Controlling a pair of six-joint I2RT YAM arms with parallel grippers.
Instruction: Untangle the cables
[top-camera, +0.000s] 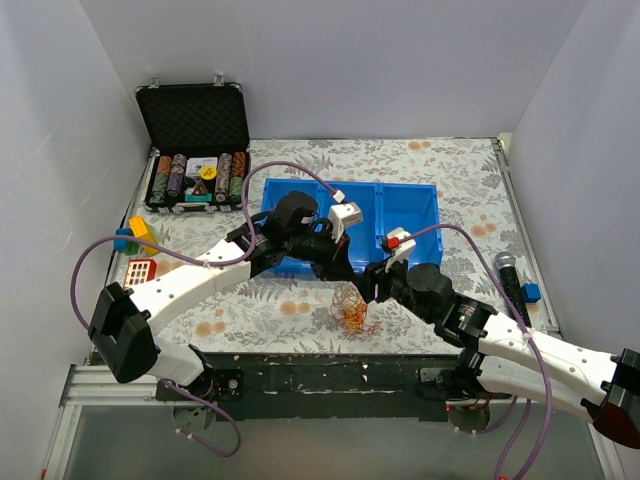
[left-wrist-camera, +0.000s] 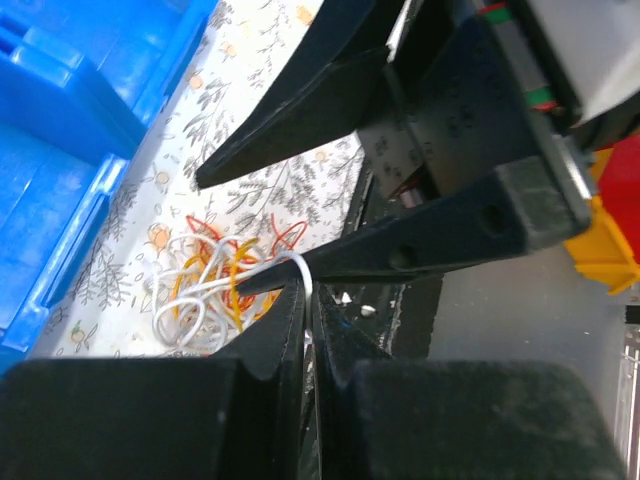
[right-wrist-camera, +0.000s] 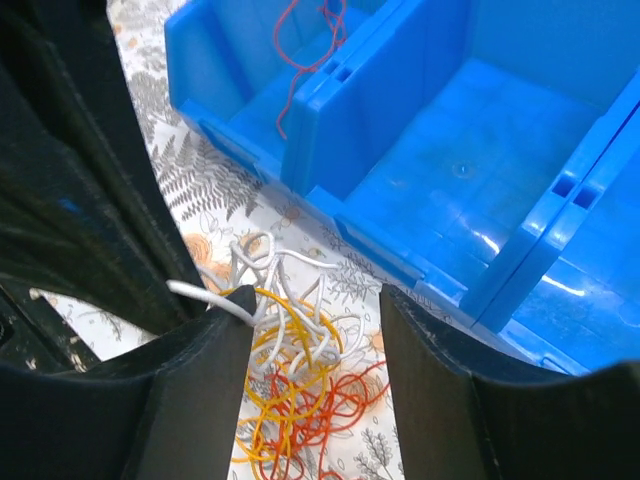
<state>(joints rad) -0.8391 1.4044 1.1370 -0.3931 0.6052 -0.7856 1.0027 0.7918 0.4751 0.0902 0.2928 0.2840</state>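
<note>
The cables (top-camera: 350, 310) are a small tangle of white, orange and red wires on the patterned cloth, just in front of the blue bin (top-camera: 410, 205). My left gripper (left-wrist-camera: 308, 290) is shut on a white wire (left-wrist-camera: 285, 262) that leads out of the tangle (left-wrist-camera: 215, 285). My right gripper (right-wrist-camera: 315, 300) is open and hangs over the tangle (right-wrist-camera: 300, 370), one finger on each side. The pinched white wire end (right-wrist-camera: 190, 292) lies against its left finger (right-wrist-camera: 200, 380). One red wire (right-wrist-camera: 296, 60) lies apart, inside a compartment of the bin (right-wrist-camera: 460, 170).
Both grippers meet over the tangle near the table's front edge (top-camera: 330, 345). An open case of poker chips (top-camera: 195, 150) stands at the back left. Toy blocks (top-camera: 140, 235) and a red crate (top-camera: 140, 270) lie at the left. A microphone (top-camera: 512, 285) lies at the right.
</note>
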